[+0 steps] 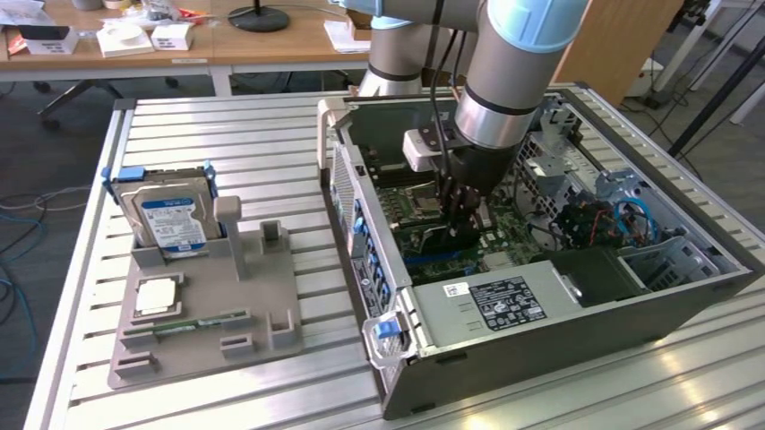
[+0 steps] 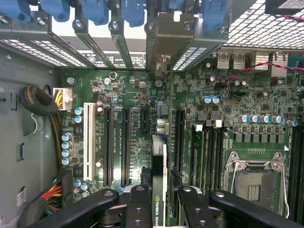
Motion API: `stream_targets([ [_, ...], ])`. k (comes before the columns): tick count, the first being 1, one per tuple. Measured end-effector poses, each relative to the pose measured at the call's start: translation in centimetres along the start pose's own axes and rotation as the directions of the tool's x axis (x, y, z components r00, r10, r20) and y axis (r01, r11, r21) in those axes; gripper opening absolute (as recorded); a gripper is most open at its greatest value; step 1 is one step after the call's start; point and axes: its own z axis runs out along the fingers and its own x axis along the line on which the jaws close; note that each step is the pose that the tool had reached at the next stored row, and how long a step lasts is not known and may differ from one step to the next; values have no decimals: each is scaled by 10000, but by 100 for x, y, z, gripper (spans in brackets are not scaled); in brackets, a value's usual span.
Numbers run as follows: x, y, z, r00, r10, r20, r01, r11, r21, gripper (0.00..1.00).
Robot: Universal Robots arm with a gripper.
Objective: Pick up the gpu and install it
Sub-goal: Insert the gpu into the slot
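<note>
My gripper (image 1: 461, 222) reaches down into the open computer case (image 1: 358, 269), over the green motherboard (image 1: 508, 235). It is shut on the gpu (image 2: 159, 175), a thin dark card seen edge-on in the wrist view between the black fingers (image 2: 137, 209). The card stands upright, in line with a long black slot on the motherboard (image 2: 204, 95). Its silver bracket (image 2: 165, 35) lies against the case's rear slot openings. In the exterior view the gpu (image 1: 445, 242) is a dark shape below the fingers, mostly hidden by them.
A grey fixture (image 1: 257, 305) beside the case holds a hard drive (image 1: 174, 219), a processor chip (image 1: 156, 296) and a green memory stick (image 1: 179, 324). Inside the case are the power supply (image 1: 496, 300), an open processor socket (image 2: 254, 178), blue slot clips (image 2: 95, 12) and cable bundles (image 2: 42, 102).
</note>
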Motion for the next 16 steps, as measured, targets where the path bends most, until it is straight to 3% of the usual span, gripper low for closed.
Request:
stream_targets([
  [16, 0, 11, 7, 10000, 0, -1, 0, 10000, -1, 26],
])
